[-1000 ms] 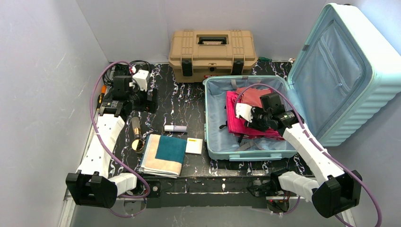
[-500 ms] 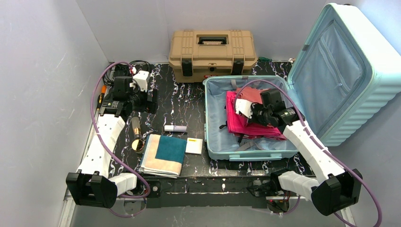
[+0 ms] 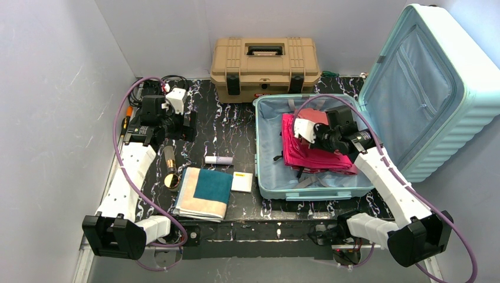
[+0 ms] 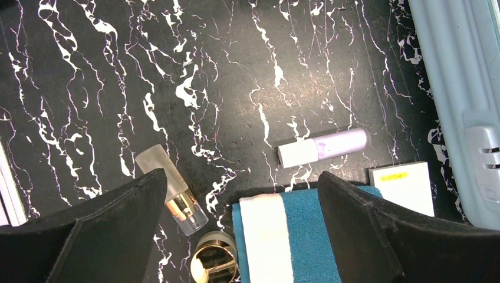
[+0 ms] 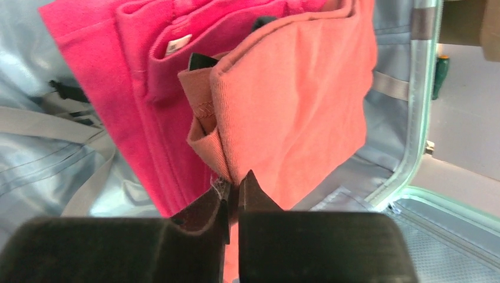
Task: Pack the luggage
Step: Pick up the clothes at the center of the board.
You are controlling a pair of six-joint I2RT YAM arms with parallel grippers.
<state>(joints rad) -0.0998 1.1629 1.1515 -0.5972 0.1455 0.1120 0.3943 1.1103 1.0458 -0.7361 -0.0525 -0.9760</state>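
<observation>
While the right gripper (image 5: 237, 186) pinches the near fold of a salmon-pink corduroy cloth (image 5: 301, 100) between fingers pressed together, we see that cloth lying over folded magenta garments (image 5: 118, 71). Both lie inside the large pale mint-blue hard-shell luggage (image 3: 312, 191). In the top view the luggage lies open at the three o'clock side of the black marble-patterned table (image 4: 206, 59), with its ribbed lid standing up at its own three o'clock. A tan plastic toolbox (image 3: 265, 68) with black latches sits at the table's twelve o'clock.

The left gripper (image 4: 240, 175) hangs above the table's nine o'clock side with its fingers spread wide and nothing between them. In its wrist view we find a lilac tube with a white cap (image 4: 323, 147) at three o'clock of centre. A clear glass bottle (image 4: 171, 191) lies at seven o'clock, and a folded teal-and-cream towel (image 4: 295, 236) at six o'clock. A small white card (image 4: 402, 186) lies just beside the towel.
</observation>
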